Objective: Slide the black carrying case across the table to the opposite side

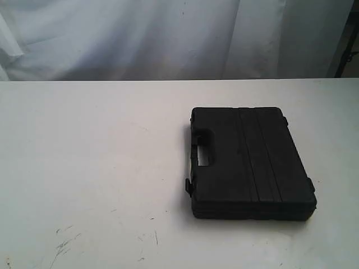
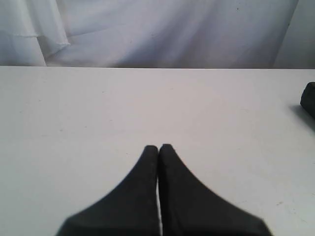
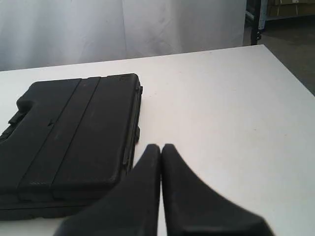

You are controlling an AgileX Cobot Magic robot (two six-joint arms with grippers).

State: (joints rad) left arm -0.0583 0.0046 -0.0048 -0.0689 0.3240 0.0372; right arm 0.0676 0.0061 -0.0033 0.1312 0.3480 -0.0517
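Right of centre in the exterior view, the black carrying case (image 1: pixel 249 162) lies flat and closed on the white desk (image 1: pixel 84 157). Its handle cut-out (image 1: pixel 203 154) faces the frame's left, and a white drape (image 1: pixel 140 33) hangs behind. Neither arm shows there. Each wrist camera shows its own tool, the left tool (image 2: pixel 158 147) and the right tool (image 3: pixel 161 147), fingers pressed together on nothing. The case lies to the left of the right tool, apparently untouched, while the left camera catches only one corner of it. The ribbed moulded shell looks rigid and fairly weighty, likely to glide on the smooth desk yet swivel if pushed off-centre. A flat push at the middle of the long side opposite the handle seems the surest purchase.
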